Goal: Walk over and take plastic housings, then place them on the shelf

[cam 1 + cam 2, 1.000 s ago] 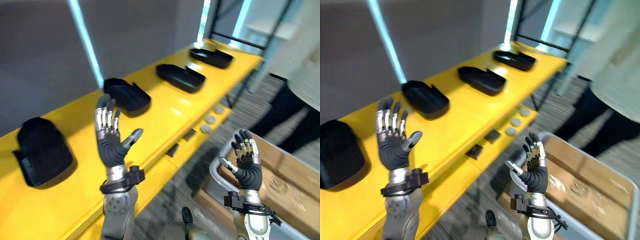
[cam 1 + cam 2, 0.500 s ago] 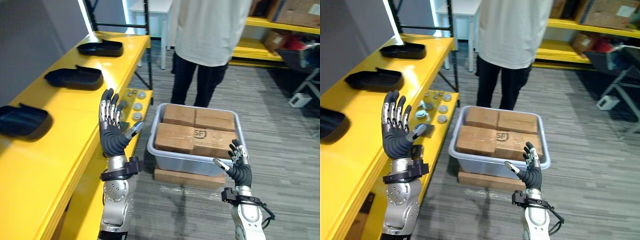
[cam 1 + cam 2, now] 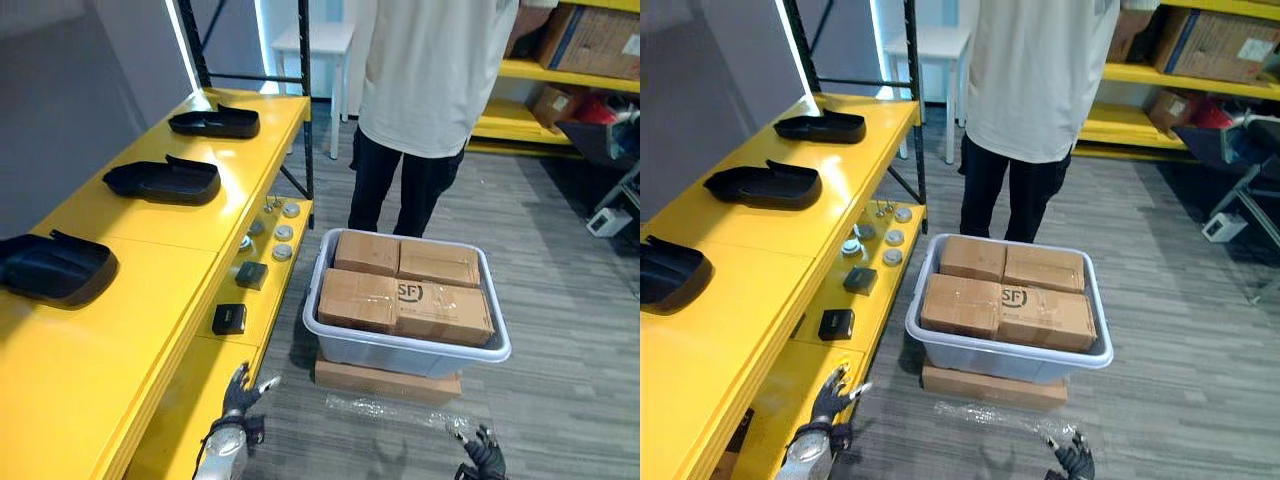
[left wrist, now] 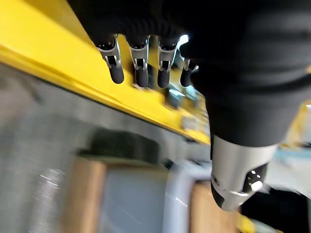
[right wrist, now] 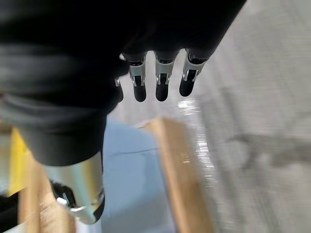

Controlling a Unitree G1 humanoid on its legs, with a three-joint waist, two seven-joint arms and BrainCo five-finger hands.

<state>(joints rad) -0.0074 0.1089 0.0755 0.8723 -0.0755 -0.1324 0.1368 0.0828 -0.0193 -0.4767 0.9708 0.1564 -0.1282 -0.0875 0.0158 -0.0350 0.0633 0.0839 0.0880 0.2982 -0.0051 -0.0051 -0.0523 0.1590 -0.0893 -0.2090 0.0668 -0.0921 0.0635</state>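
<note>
Long yellow shelf (image 3: 150, 260) runs down the robot's left, and a person (image 3: 430, 90) stands at the far end of the aisle. On the floor between is a grey tub (image 3: 404, 350) sitting on a flat carton, packed with cardboard boxes (image 3: 405, 290). Three black plastic housings lie on the shelf top in a row, well apart: the nearest housing (image 3: 55, 268), the middle housing (image 3: 163, 180) and the far housing (image 3: 215, 122).

Down low now. The left hand (image 3: 241, 388) hangs just beside the shelf's lower ledge, fingers (image 4: 141, 73) straight and spread, nothing in it. The right hand (image 3: 484, 459) hangs over bare floor, fingers (image 5: 162, 80) straight too, also empty.

Those housings look like thin moulded shells, hollow side up. I'd expect them to be light and stiff, with a smooth, slightly slippery skin. The raised side wall looks like the best hold, thumb inside and fingers outside, near the middle so the shell doesn't tip.
</note>
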